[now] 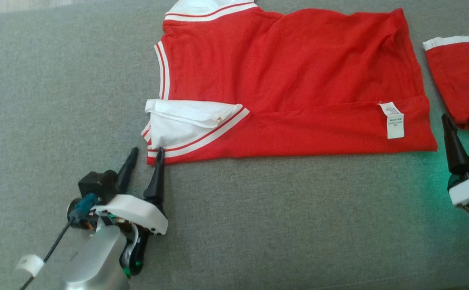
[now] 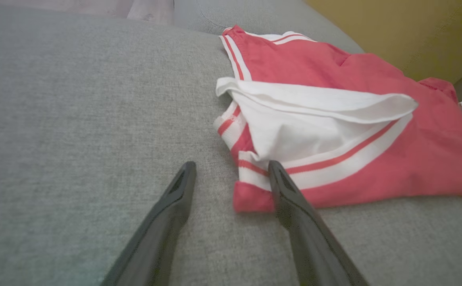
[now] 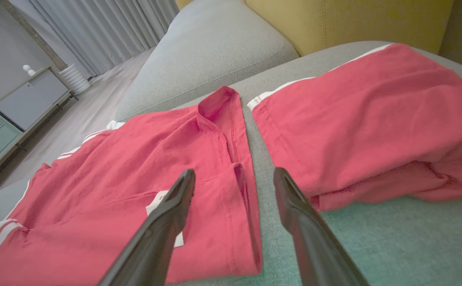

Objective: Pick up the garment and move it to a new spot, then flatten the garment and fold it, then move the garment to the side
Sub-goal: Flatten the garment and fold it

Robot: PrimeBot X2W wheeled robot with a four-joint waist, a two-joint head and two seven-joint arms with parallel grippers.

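The garment (image 1: 283, 76) is a red shirt with white sleeves and white-and-red striped trim, lying folded lengthwise on the grey cushion, its white care label (image 1: 394, 120) near the right end. My left gripper (image 1: 146, 152) stands open just off the garment's near left corner; in the left wrist view one fingertip (image 2: 278, 174) overlaps the striped hem of the garment (image 2: 334, 119). My right gripper (image 1: 460, 121) is open at the right, past the garment's hem edge (image 3: 231, 159), with nothing between its fingers (image 3: 175, 206).
A second red garment (image 1: 460, 76) with white trim lies at the far right, close to my right gripper, also seen as the red cloth (image 3: 374, 119). Grey sofa cushion (image 1: 258, 225) spreads in front. A yellow backrest (image 3: 354, 20) stands behind; floor and a cabinet (image 3: 12, 107) lie beyond.
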